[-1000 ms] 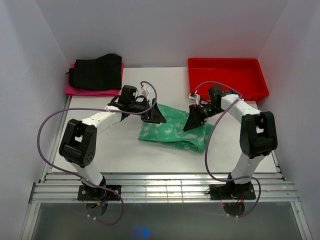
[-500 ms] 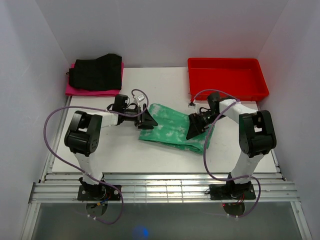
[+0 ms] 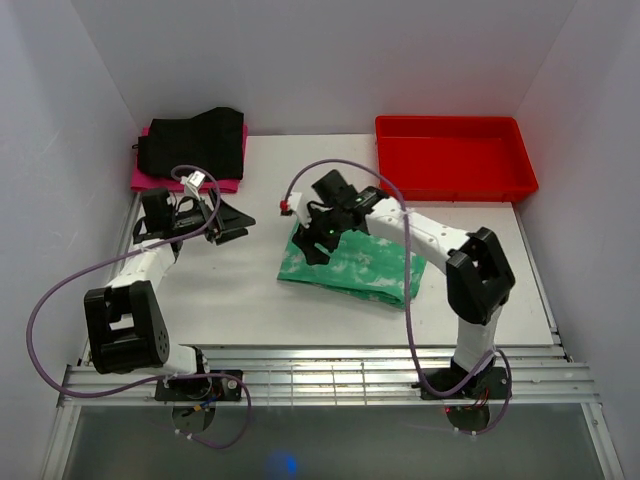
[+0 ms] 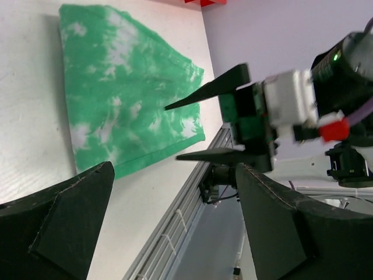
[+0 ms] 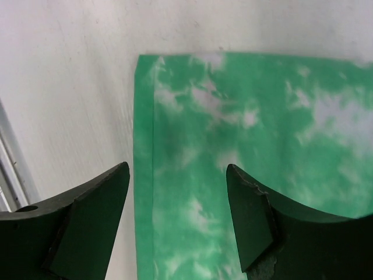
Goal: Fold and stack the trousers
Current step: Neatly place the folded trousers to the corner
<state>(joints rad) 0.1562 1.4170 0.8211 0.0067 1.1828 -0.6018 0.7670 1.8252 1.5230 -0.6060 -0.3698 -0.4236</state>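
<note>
The green tie-dye trousers [image 3: 358, 266] lie folded into a flat rectangle on the white table. My right gripper [image 3: 313, 243] is open and hovers over their left end. In the right wrist view its fingers straddle the folded edge of the trousers [image 5: 233, 146], the gripper [image 5: 178, 216] holding nothing. My left gripper [image 3: 238, 222] is open and empty, off the cloth to the left and above bare table. The left wrist view shows the trousers [image 4: 128, 99] ahead, the open right gripper [image 4: 204, 131] above them, and the left gripper [image 4: 175, 224] itself empty.
A black garment [image 3: 192, 143] lies on a pink garment [image 3: 170, 183] at the back left. A red tray [image 3: 455, 155] stands at the back right. The table's slatted front edge [image 3: 320, 380] runs along the near side.
My left gripper has pulled back from the trousers' left end toward the table's left side. My right arm has swung from the right end across to the left end.
</note>
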